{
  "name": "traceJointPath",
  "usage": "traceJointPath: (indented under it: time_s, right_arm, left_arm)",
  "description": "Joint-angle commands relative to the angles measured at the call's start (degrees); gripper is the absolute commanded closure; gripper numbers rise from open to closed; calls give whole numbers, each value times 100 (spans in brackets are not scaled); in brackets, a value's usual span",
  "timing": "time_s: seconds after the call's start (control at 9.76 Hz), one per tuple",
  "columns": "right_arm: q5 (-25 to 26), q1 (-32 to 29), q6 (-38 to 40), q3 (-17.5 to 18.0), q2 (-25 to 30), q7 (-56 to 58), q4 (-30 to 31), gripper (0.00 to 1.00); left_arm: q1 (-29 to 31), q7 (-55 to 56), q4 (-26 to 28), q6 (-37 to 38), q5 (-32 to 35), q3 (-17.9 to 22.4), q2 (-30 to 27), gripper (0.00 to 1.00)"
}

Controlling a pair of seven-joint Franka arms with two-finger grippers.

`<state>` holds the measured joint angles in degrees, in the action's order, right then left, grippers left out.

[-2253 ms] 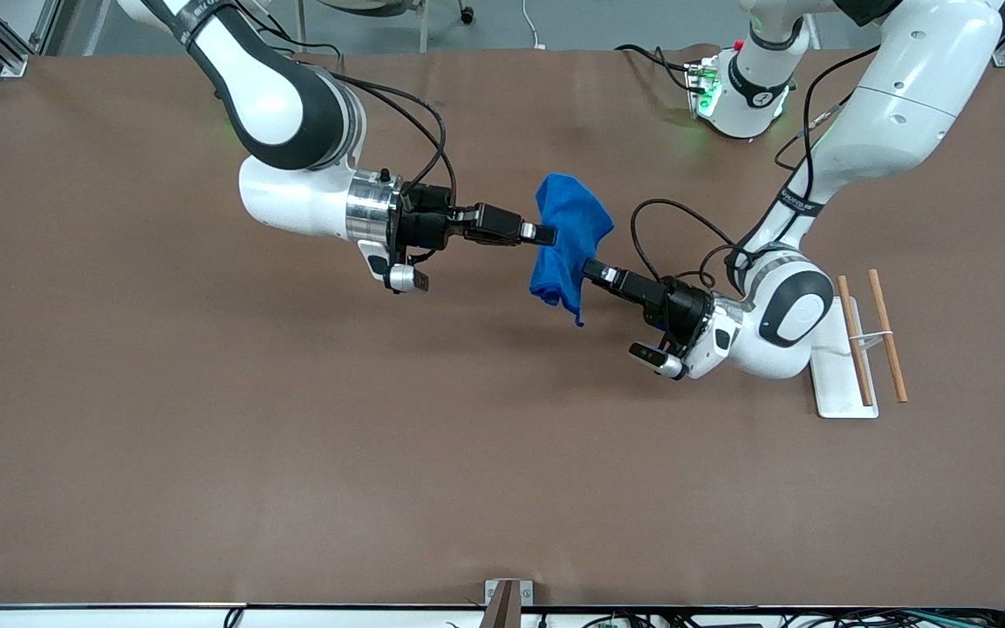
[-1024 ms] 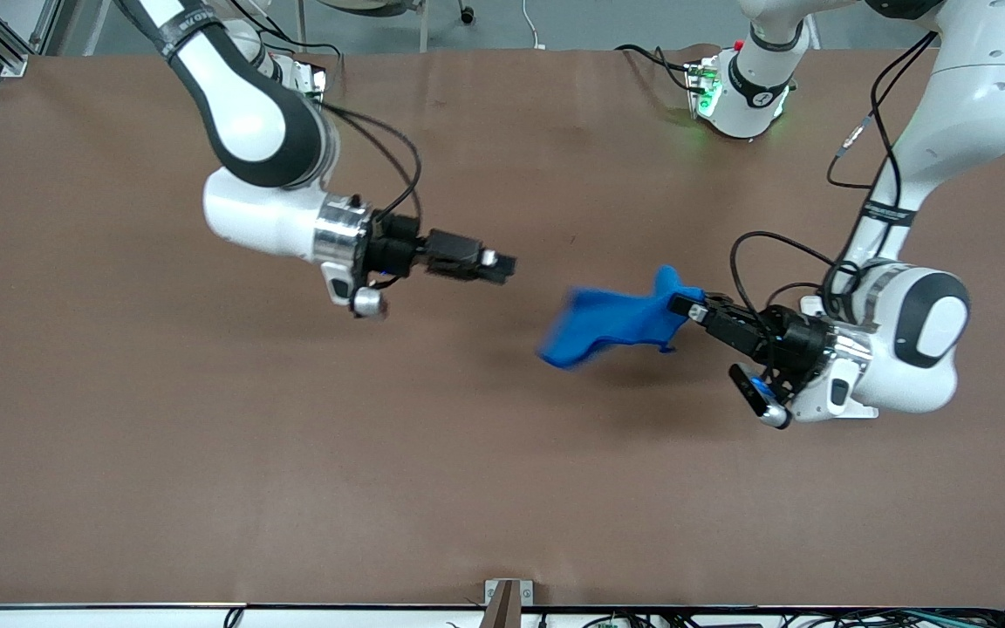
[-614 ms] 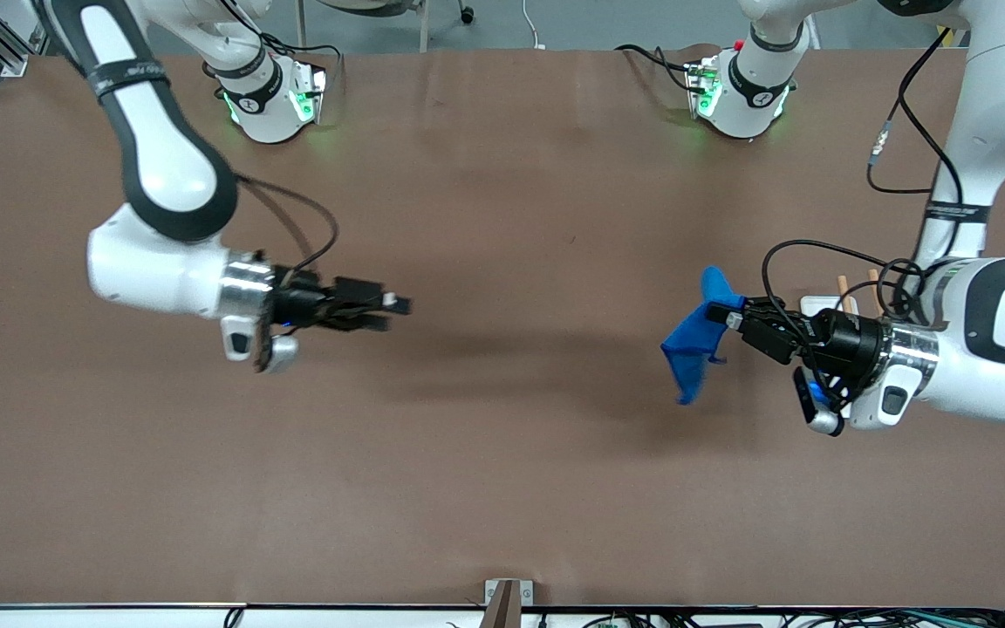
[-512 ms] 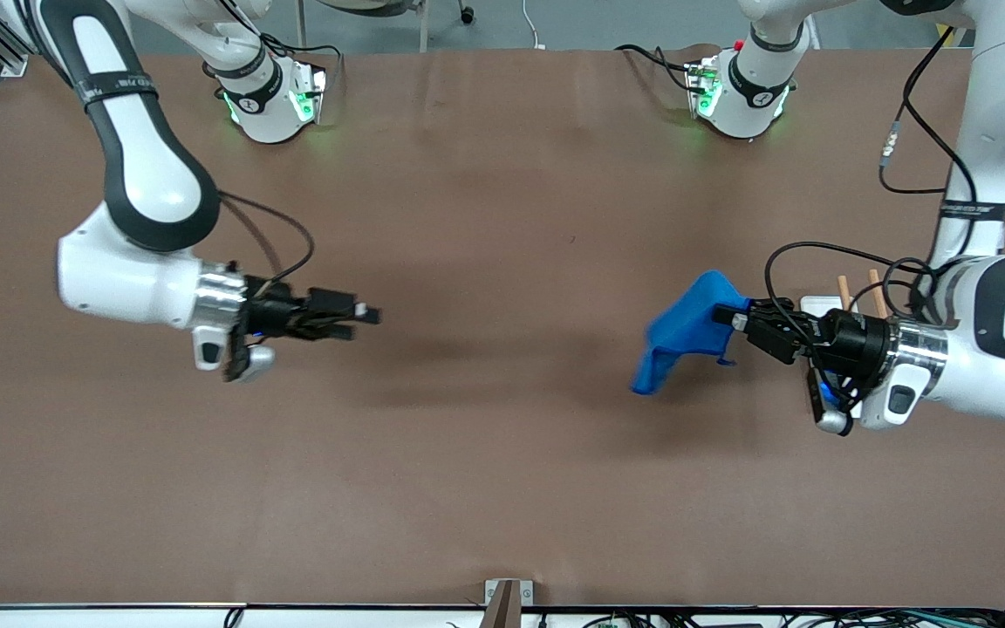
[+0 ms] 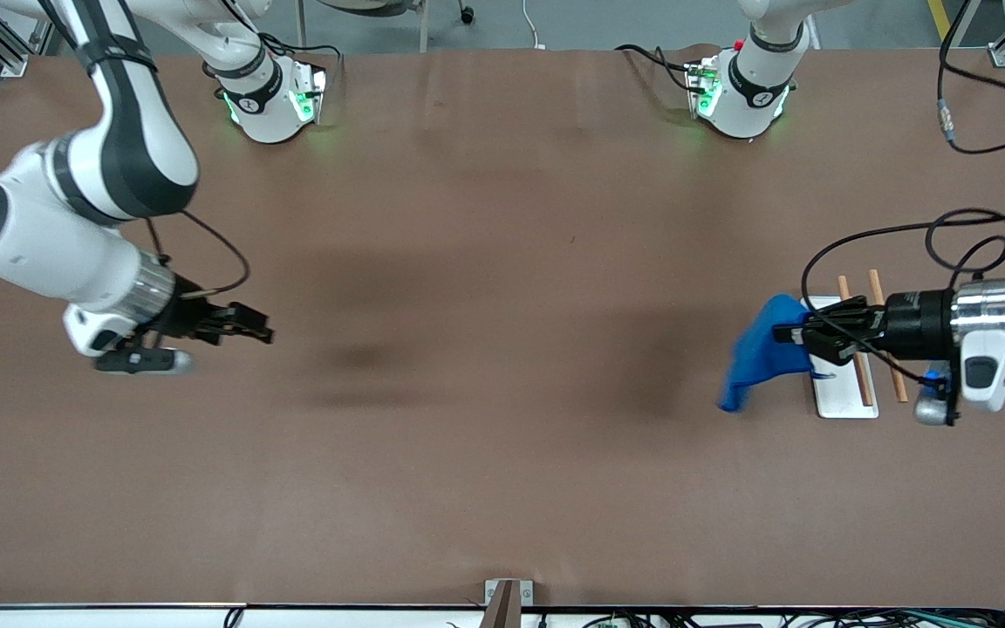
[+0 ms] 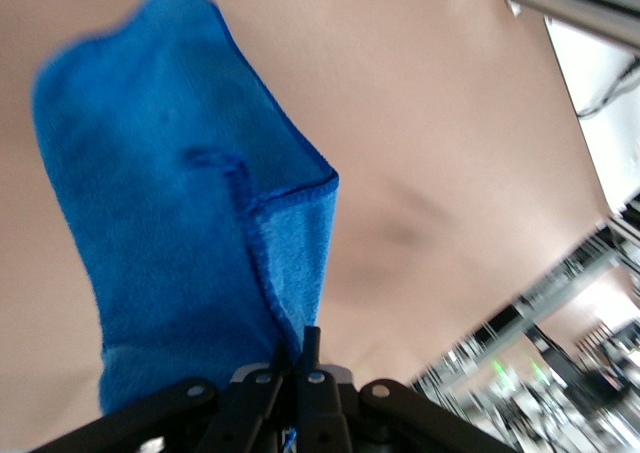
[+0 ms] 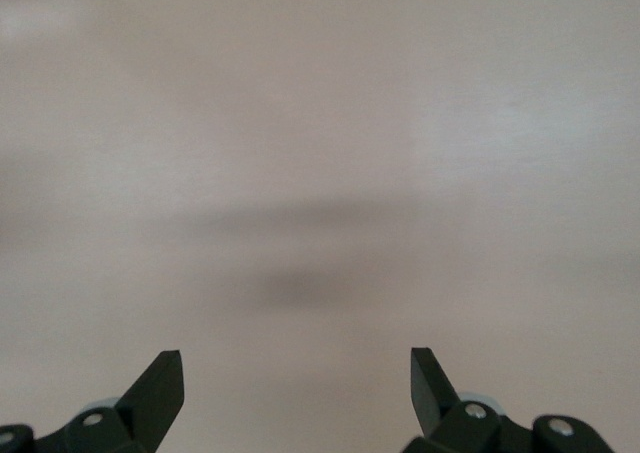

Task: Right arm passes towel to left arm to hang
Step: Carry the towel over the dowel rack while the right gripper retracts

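While the towel [image 5: 760, 349] hangs pinched in the left gripper [image 5: 789, 334] beside a white stand [image 5: 838, 397] with wooden rods [image 5: 888, 336], brown table [image 5: 485, 453], right gripper [image 5: 263, 332] spread and empty, stitched hem in left wrist view, blurred room frames.

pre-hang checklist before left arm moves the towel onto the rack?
1. Left claw shut on towel: ok.
2. Right claw open, holding nothing, over bare table toward the right arm's end: ok.
3. Towel off the table: cannot tell; it hangs from the claw, lowest corner not judged.
4. Rack with two wooden rods beside the towel, nothing draped on it: ok.
5. Towel loop placement: cannot tell.
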<state>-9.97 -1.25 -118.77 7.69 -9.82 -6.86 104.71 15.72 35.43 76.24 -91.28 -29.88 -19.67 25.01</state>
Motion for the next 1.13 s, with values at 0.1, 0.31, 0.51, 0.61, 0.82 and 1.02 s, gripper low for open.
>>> traceJointPath:
  time_s: [0.1,0.31,0.51,0.61,0.82,1.02]
  right_arm:
    - [346,20,510,-915,831,-106,-37,0]
    - [775,11,1676,-1330,1147,-97,-580,0]
    - [865,2,2654,-1402,1385,-79,-1091,0]
    - [865,-6,2962,-1402,1377,-70,-1476,0]
    - [856,-76,3464,-1393,1220,-79,-2242,0]
    - [847,-112,3466,-1376,1071,-79,-2253,0]
  left_arm:
    - [-68,669,251,-188,1359,15,-84,100]
    - [-165,1281,461,-188,2317,-89,-119,99]
    - [-157,1387,829,-232,2984,-99,-294,99]
    - [-139,1387,1161,-389,3258,-116,-477,99]
    - [-87,1379,1751,-793,3558,-116,-751,99]
    - [115,1143,2078,-1092,3656,-116,-892,100]
